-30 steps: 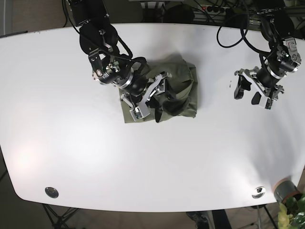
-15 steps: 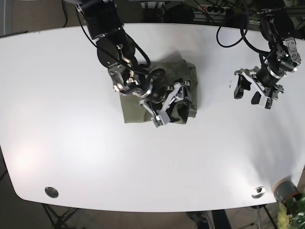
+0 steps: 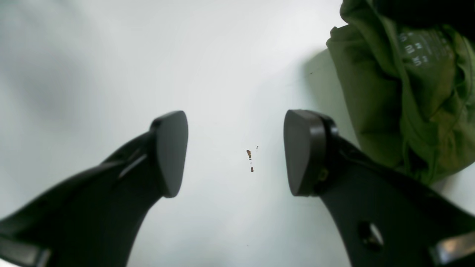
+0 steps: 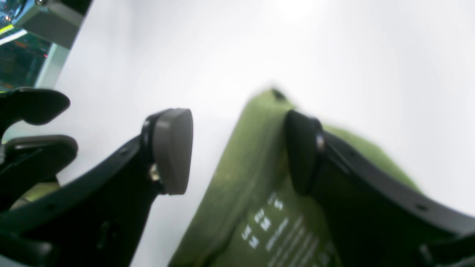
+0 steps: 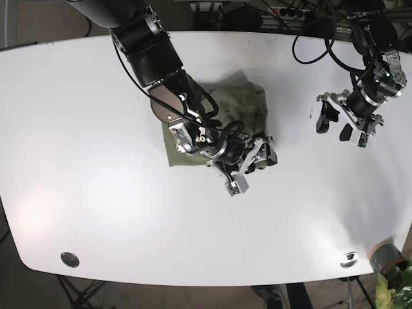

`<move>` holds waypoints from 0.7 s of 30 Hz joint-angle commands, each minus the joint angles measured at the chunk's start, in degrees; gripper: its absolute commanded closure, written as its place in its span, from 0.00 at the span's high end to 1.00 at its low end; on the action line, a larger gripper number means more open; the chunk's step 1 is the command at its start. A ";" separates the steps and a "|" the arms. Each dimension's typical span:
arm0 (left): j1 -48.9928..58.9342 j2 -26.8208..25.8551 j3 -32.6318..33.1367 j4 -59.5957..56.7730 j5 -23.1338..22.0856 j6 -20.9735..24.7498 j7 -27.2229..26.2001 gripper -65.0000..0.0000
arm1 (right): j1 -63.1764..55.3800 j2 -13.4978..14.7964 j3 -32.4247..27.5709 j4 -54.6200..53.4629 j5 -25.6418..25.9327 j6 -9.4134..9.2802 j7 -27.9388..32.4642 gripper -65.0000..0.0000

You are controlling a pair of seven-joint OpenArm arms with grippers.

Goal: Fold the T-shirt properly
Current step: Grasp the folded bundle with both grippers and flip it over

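While the right gripper (image 5: 256, 164) hangs with jaws apart over the edge of the green T-shirt (image 5: 248, 106), the left gripper (image 5: 336, 125) gapes unladen, well away from it.

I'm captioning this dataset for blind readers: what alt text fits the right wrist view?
The open right gripper hovers over a folded edge of the green T-shirt with white printed lettering, one finger above the white table.
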 commanded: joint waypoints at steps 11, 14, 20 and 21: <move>-1.48 -0.58 8.14 4.36 -0.87 0.08 -1.63 0.59 | 0.56 2.05 0.13 13.98 0.75 0.69 -2.56 0.56; -2.71 -0.58 12.53 5.07 -0.87 0.34 -1.63 0.59 | -0.15 3.37 2.76 17.85 0.75 0.60 -2.91 0.56; -2.97 1.17 18.69 5.51 -0.87 0.34 -1.63 0.59 | -2.69 8.21 8.83 18.47 0.75 0.78 -3.27 0.56; -2.97 1.70 19.48 5.51 -0.87 0.34 -1.63 0.59 | -3.31 9.00 9.80 18.47 0.75 0.78 -3.27 0.56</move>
